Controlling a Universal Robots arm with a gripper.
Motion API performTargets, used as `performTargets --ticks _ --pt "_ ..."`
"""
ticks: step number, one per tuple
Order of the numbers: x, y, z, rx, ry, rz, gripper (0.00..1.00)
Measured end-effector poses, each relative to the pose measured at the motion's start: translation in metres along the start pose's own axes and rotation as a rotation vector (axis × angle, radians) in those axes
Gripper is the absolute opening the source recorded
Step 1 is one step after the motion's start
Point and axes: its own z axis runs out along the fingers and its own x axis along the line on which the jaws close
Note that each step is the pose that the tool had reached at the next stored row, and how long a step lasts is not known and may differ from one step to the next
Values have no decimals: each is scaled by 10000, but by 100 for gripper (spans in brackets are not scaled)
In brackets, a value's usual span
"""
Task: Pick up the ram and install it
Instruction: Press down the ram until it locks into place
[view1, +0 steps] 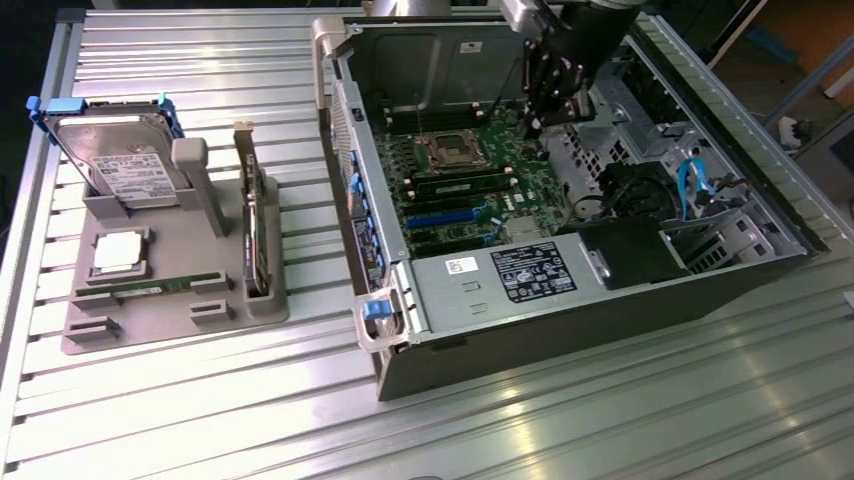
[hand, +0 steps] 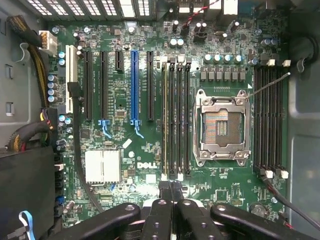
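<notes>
Aluminium slatted table (view1: 601, 420) bears an open computer case (view1: 587, 335), where the tool (hand: 170, 191) hangs closed over the motherboard (hand: 145, 145).

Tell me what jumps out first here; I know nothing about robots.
The open computer case dominates the exterior view's right, its green motherboard laid bare, with the robot's black pincer hanging shut over the board. On the exterior view's left, a grey holder carries a hard drive, a silver chip and one green ram stick.
</notes>
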Motion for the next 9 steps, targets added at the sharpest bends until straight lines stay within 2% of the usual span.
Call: performTargets --ticks 9 --pt "2 -2 109 7 1 0 11"
